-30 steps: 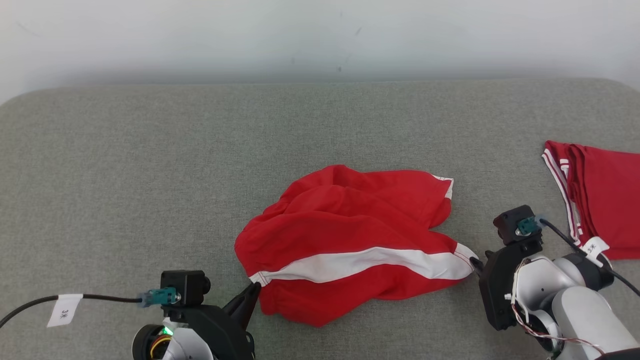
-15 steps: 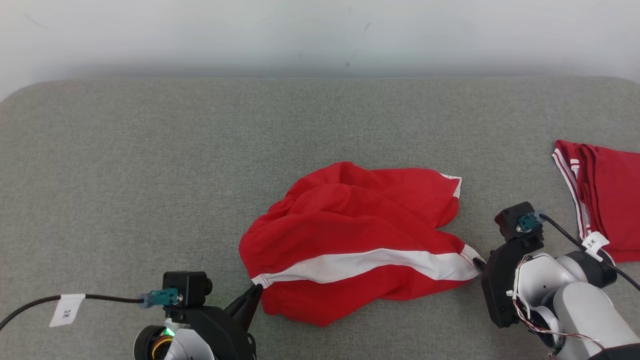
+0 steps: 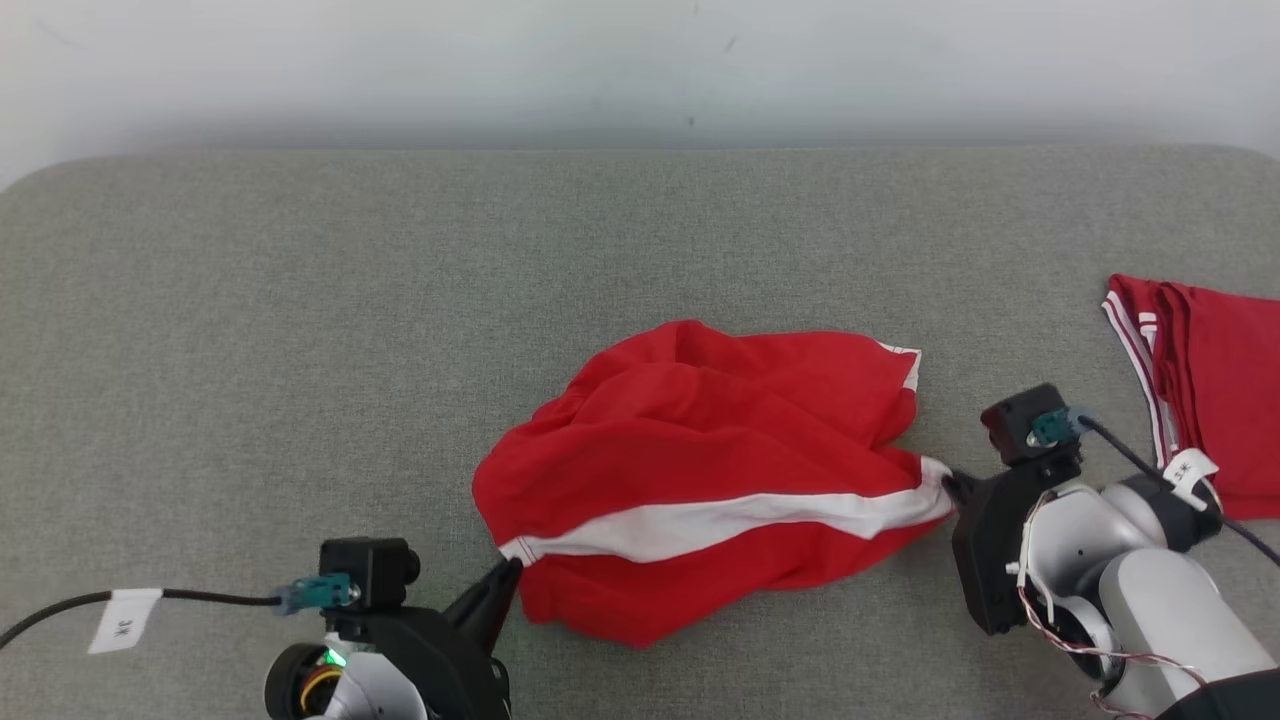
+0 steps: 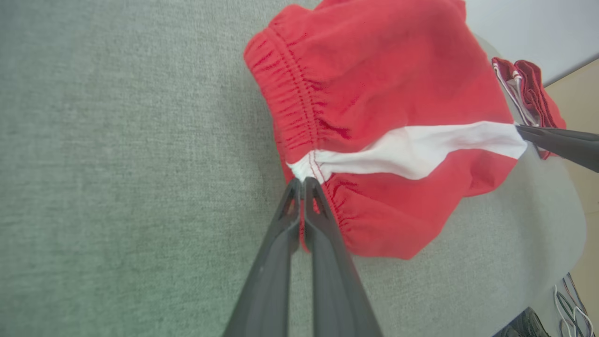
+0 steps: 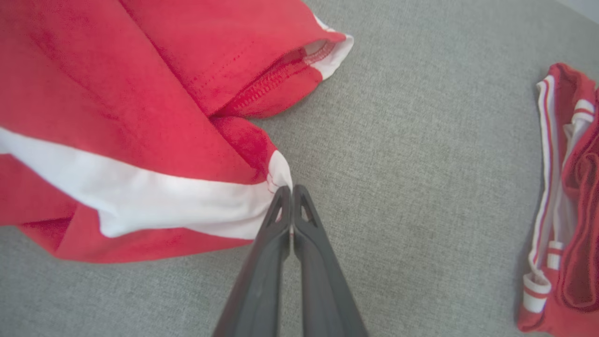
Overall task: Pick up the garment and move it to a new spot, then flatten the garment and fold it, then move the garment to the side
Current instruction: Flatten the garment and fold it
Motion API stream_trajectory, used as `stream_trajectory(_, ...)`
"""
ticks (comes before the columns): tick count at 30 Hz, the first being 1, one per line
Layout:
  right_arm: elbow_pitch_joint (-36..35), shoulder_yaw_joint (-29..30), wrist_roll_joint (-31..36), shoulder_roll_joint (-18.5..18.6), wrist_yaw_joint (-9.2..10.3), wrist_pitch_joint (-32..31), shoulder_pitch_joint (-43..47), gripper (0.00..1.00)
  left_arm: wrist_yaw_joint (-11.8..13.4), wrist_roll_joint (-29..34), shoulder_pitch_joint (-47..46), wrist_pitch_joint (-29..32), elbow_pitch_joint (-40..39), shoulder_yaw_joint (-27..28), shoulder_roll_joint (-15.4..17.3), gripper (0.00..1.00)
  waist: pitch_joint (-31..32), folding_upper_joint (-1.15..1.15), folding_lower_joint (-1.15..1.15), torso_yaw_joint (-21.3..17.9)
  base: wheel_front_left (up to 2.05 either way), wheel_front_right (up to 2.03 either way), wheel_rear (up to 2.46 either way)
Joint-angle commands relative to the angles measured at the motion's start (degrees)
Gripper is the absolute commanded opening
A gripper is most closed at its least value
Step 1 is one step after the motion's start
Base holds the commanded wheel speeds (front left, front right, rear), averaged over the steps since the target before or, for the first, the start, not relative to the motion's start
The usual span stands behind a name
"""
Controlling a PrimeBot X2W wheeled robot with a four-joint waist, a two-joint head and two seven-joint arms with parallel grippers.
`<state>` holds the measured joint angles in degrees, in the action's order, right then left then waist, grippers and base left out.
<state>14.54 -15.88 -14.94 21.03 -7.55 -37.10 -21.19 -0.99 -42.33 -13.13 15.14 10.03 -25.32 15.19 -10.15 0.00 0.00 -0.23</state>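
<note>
**Left gripper (image 3: pixel 510 572) and right gripper (image 3: pixel 950 487) clenched on the garment (image 3: pixel 700 450)**

From the head view, the red garment is seen crumpled near the front of the bench (image 3: pixel 300 300), held at both ends of its white stripe (image 3: pixel 720 520). From the left wrist view, the waistband seam (image 4: pixel 311 164) is pinched only at its edge. From the right wrist view, just a thin corner (image 5: pixel 278 173) is caught. If it is pulled too hard, this corner could slip out.

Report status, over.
Left hand shut on crumpled red fabric shorts with white stripe, waistband end. Right hand shut on hem end. Folded red-and-white garment pile apart, right.
</note>
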Motion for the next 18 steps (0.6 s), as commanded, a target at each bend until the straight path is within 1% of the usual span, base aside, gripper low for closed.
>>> stream_trajectory(1,-0.66,0.36,0.62,0.24,0.11,1.6,-0.59,0.0,0.23,0.36,-1.17,-1.4,-0.71,0.75,0.14,0.0,0.29,0.0,0.0,-0.08,0.0,0.0,0.0)
stream_trajectory(3,-1.59,0.94,0.88,0.2,0.11,3.26,-0.73,0.0,0.26,0.74,-1.48,-3.14,-1.49,1.34,0.17,0.0,0.69,0.0,0.0,-0.16,0.0,0.0,0.0)
stream_trajectory(6,-3.1,1.61,0.29,-0.14,0.11,5.71,-0.68,0.0,-0.49,-0.56,-2.0,-6.04,-3.46,3.06,-0.62,0.0,1.46,0.0,0.0,-0.27,0.0,0.0,0.0)
stream_trajectory(8,-3.66,1.73,-0.19,-0.14,0.11,6.31,-0.49,0.0,-0.56,-1.09,-2.26,-6.74,-4.36,3.59,-0.88,0.0,1.68,0.0,0.0,-0.32,0.0,0.0,0.0)
stream_trajectory(10,-5.16,2.41,-1.6,-0.45,0.11,8.16,-0.37,0.0,-0.97,-2.38,-2.75,-8.27,-6.36,4.89,-1.53,0.0,2.17,0.0,0.0,-0.44,0.0,0.0,0.0)
stream_trajectory(13,-8.04,4.06,-5.4,-1.52,0.11,11.0,-0.26,0.0,-1.39,-4.89,-3.23,-9.66,-9.5,6.96,-2.56,0.0,2.8,0.0,0.0,-0.73,0.0,0.0,0.0)
stream_trajectory(15,-9.99,5.95,-7.76,-1.74,0.11,12.73,-0.84,0.0,-1.44,-7.29,-4.38,-9.64,-12.01,8.51,-3.47,0.0,3.04,0.0,0.0,-1.03,0.0,0.0,0.0)
stream_trajectory(18,-13.24,9.62,-12.03,-3.24,0.11,15.01,-2.4,0.0,-1.88,-10.73,-6.53,-6.78,-15.59,9.63,-3.2,0.0,3.23,0.0,0.0,-1.67,0.0,0.0,0.0)
